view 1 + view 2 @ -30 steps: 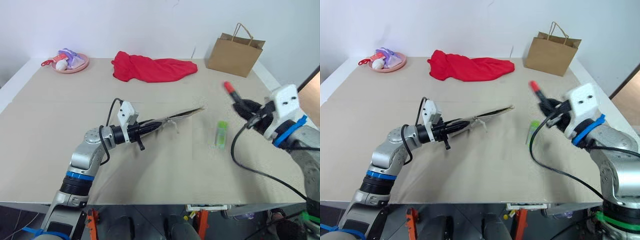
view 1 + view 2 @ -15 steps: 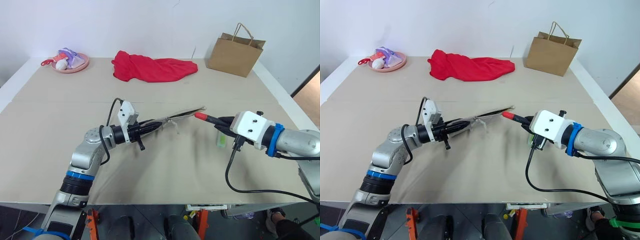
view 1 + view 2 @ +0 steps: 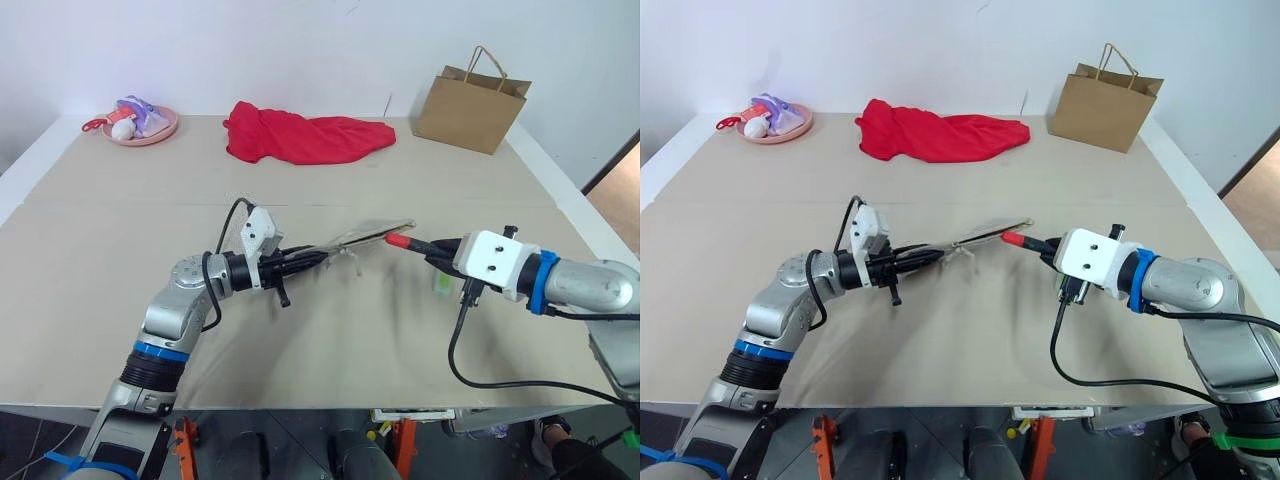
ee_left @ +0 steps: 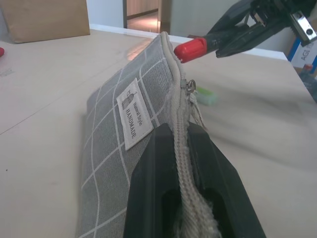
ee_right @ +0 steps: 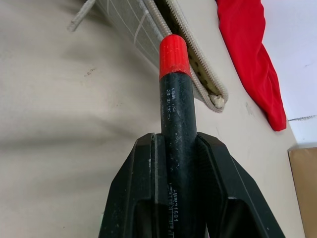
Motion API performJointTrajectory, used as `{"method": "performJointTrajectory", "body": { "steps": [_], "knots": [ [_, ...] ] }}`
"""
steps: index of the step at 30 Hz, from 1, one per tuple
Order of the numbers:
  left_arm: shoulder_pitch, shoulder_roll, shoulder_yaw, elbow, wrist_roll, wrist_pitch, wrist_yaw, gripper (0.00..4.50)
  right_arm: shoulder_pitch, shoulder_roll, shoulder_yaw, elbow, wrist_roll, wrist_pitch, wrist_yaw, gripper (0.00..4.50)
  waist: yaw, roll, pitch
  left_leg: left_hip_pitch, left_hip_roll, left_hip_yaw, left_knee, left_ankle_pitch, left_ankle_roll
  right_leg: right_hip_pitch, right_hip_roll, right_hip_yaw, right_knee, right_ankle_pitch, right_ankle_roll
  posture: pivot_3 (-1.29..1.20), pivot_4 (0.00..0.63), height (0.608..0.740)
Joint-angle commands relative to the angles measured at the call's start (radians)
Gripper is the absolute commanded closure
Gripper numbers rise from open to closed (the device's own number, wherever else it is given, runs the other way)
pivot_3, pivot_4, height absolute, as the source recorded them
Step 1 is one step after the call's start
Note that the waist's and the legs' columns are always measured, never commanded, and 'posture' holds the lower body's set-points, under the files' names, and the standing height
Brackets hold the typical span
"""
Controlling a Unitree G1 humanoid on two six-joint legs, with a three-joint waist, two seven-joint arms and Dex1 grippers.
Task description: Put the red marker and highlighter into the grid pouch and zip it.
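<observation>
Marker tip at the mouth of the grid pouch (image 4: pixel 106 144).

Left hand (image 4: pixel 181 144) is clamped on the zipper edge of the pouch, holding it raised off the surface (image 3: pixel 330 380). Right hand (image 5: pixel 177 144) grips the red marker (image 5: pixel 176 94) by its black barrel, the red end just beside the pouch's far open end. The highlighter (image 4: pixel 205 95) lies on the surface beyond the pouch, near the right hand.

Beige table (image 3: pixel 90 260) against a plain white wall (image 3: pixel 300 50), wooden floor (image 3: pixel 615 195) at far right.
</observation>
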Motion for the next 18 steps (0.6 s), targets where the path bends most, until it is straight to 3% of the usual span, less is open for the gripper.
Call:
{"method": "performJointTrajectory", "body": {
  "steps": [1, 18],
  "knots": [
    [0.000, 0.010, 0.004, -0.010, -0.001, -0.021, -0.013, 4.50, -0.014, 0.001, -0.023, -0.012, -0.005, -0.016, 0.004, 3.94, 0.000, 0.000, 0.000, 0.000, 0.000, 0.000, 0.000, 0.000, 0.000, 0.000, 0.000, 0.000, 0.000, 0.000, 0.000, 0.00, 0.150, 0.740],
    [0.006, 0.016, -0.002, -0.009, 0.011, -0.028, -0.029, 4.50, -0.028, 0.006, -0.052, -0.020, 0.035, 0.003, 0.020, 3.94, 0.000, 0.000, 0.000, 0.000, 0.000, 0.000, 0.000, 0.000, 0.000, 0.000, 0.000, 0.000, 0.000, 0.000, 0.000, 0.00, 0.150, 0.740]
  ]
}}
